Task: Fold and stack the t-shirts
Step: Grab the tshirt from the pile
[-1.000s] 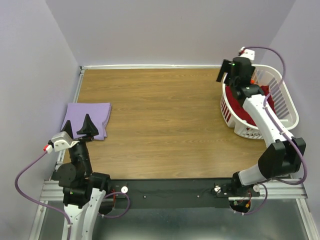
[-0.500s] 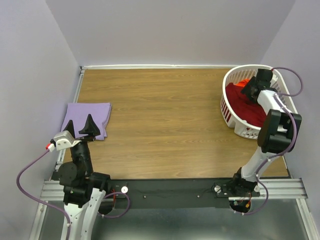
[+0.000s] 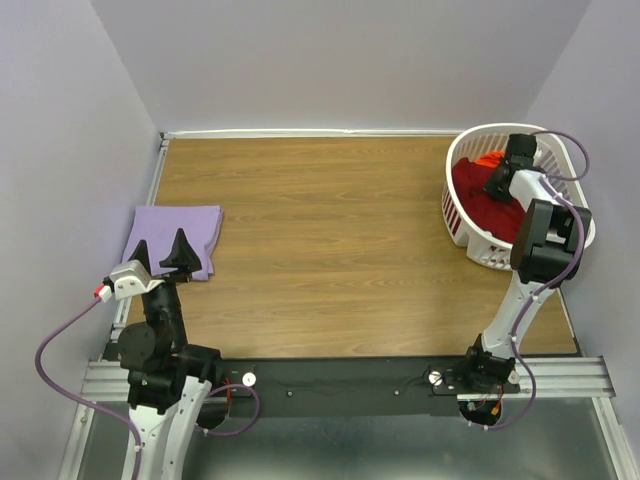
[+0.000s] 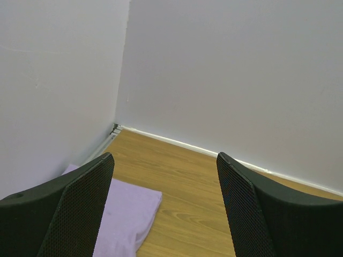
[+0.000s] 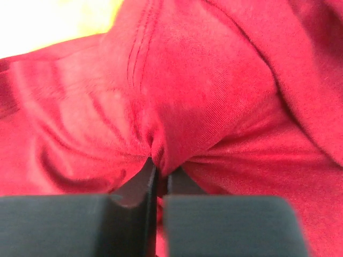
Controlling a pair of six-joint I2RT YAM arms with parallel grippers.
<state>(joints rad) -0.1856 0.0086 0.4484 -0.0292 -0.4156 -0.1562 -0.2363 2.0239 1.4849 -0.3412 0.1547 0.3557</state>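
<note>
A folded lavender t-shirt (image 3: 178, 232) (image 4: 126, 214) lies flat at the table's left edge. My left gripper (image 3: 160, 239) (image 4: 165, 156) hovers over its near edge, open, with nothing between the fingers. The dark red t-shirt (image 3: 476, 192) (image 5: 214, 80) is bunched inside the white basket (image 3: 470, 248) at the far right. A bit of the orange-red t-shirt (image 3: 488, 160) shows behind it. My right gripper (image 3: 497, 183) (image 5: 159, 168) reaches down into the basket, shut on a pinched fold of the dark red t-shirt.
Bare wooden tabletop (image 3: 330, 230) spans the space between the lavender shirt and the basket. Pale walls enclose the table at the back and both sides. The basket rim rises around my right wrist.
My right arm has swung from above the basket's left rim down into it, and its jaws have shut on the dark red cloth. The left arm has not moved.
</note>
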